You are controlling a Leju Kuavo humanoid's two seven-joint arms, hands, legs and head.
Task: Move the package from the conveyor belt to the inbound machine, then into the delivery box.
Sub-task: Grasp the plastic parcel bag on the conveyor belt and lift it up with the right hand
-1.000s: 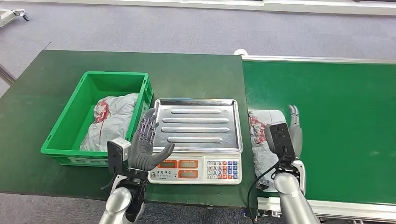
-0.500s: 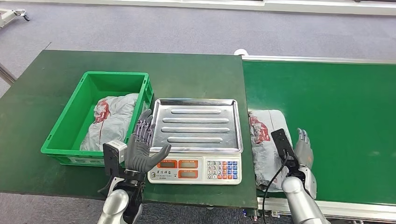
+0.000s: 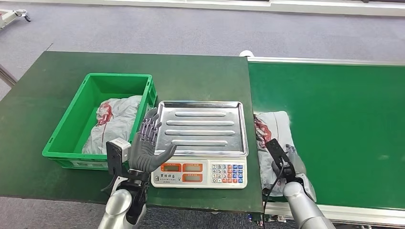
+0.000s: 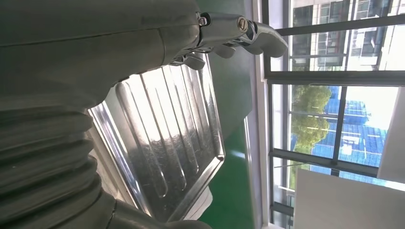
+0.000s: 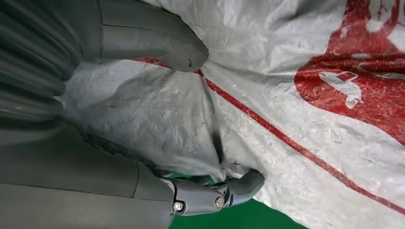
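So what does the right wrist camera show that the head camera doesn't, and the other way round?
Right wrist view alone: the thumb and a finger pinching a fold of the package's grey wrap.
Head view alone: the scale, the green crate with another package, and the raised left hand.
Both: the right hand on the conveyor package, with its red print.

- Two grey packages with red print: one on the conveyor belt [image 3: 334, 119], one in the crate.
  - package on the belt [image 3: 272, 138]
  - package in the crate [image 3: 114, 121]
- One green crate [image 3: 71, 124].
- One weighing scale [image 3: 200, 136] with a steel tray.
- Two robot hands: left hand [image 3: 145, 148], right hand [image 3: 286, 169].
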